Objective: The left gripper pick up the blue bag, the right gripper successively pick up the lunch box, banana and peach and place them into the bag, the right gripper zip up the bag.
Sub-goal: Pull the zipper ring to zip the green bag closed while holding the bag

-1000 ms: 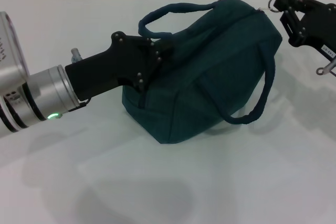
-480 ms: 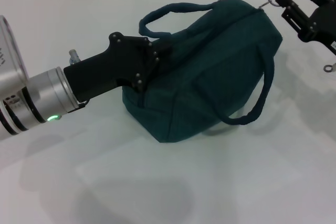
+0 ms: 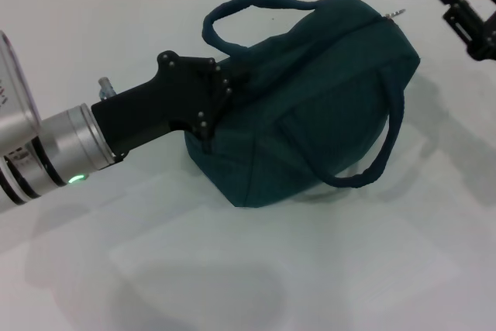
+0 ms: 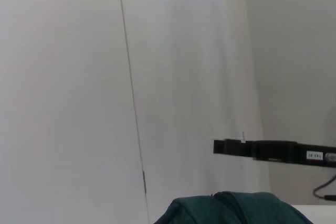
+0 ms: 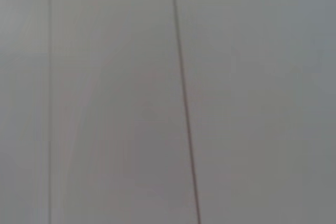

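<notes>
Blue bag [image 3: 310, 106]: lies on the white table [image 3: 232, 269], tilted on its side, zipper seam running up toward the far right end. The seam reads as closed along its visible length. One handle [image 3: 248, 9] arches over the top, the other [image 3: 384, 145] hangs down the near side.

Left gripper [image 3: 221, 87]: pressed against the bag's left end; fingertips buried in the fabric. Whether they pinch cloth or merely rest against it, I cannot tell.

Right gripper [image 3: 469, 9]: at the far right edge of the head view, apart from the bag and cut off by the frame. Its fingers are partly open; nothing is seen held in it.

Zipper pull [image 3: 394, 13]: a small metal piece at the bag's upper right corner, lying free, no gripper on it.

Step in hand, judged: the zipping stroke looks finished, with the right arm clear of the bag.

Doing it well: confirm the slider sits at the seam's end before release; the left gripper should hold the bag steady until then, and let go without dragging the fabric.

Hidden or unclear: lunch box, banana and peach are not visible anywhere; presumably inside, unverified. The left wrist view shows only a strip of bag top and the other arm; the right wrist view shows blank wall.
</notes>
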`<state>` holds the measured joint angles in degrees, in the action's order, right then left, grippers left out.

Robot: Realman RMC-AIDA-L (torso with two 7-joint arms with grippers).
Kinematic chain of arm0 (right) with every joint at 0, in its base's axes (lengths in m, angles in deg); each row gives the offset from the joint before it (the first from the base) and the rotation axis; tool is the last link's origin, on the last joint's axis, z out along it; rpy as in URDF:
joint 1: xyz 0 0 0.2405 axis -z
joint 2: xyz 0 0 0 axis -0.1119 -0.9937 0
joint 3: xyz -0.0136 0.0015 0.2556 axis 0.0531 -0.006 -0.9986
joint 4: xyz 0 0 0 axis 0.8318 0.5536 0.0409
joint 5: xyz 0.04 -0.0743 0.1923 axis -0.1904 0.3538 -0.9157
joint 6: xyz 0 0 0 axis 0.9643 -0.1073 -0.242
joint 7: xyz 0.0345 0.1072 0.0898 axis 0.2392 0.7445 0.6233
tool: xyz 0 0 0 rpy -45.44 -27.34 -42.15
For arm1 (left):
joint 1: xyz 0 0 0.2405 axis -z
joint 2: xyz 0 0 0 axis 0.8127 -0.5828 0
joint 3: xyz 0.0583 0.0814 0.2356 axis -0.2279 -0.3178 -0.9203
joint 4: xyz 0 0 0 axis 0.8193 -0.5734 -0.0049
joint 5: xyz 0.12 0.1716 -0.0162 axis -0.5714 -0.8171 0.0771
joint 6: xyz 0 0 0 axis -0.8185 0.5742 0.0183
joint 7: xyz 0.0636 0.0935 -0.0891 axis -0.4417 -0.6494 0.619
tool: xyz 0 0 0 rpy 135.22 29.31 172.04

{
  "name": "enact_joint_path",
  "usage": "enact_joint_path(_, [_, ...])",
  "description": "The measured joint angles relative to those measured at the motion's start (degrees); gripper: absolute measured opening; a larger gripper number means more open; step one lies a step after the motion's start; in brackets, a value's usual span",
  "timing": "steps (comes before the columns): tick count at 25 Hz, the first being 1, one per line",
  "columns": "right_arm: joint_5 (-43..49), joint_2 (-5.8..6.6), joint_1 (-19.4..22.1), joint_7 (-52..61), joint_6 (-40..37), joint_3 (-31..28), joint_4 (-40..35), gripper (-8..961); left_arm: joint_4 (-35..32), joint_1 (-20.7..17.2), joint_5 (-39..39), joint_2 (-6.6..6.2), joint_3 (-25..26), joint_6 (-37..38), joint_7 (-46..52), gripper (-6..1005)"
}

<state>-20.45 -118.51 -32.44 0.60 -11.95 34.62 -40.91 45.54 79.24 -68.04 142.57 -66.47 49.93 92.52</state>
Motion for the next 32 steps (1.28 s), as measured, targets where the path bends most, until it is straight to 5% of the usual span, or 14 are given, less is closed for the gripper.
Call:
enact_joint_path(13, [2.28, 0.87, 0.45, -2.89, 9.33, -2.79, -0.03, 488, 0.03, 0.18, -0.12, 0.04, 0.30, 0.00, -0.72, -1])
enact_joint_path(21, [11.22, -0.36, -3.14, -3.02, 14.22, -2.16, -0.27, 458, 0.02, 0.50, -0.04, 0.07, 0.03, 0.00, -0.75, -2])
enact_joint_path(32, [11.71, -0.74, -4.77, -2.61, 14.95, 3.16, -2.47, 400, 0.03, 0.51, 0.01, 0.18, 0.04, 0.07, -0.75, -2])
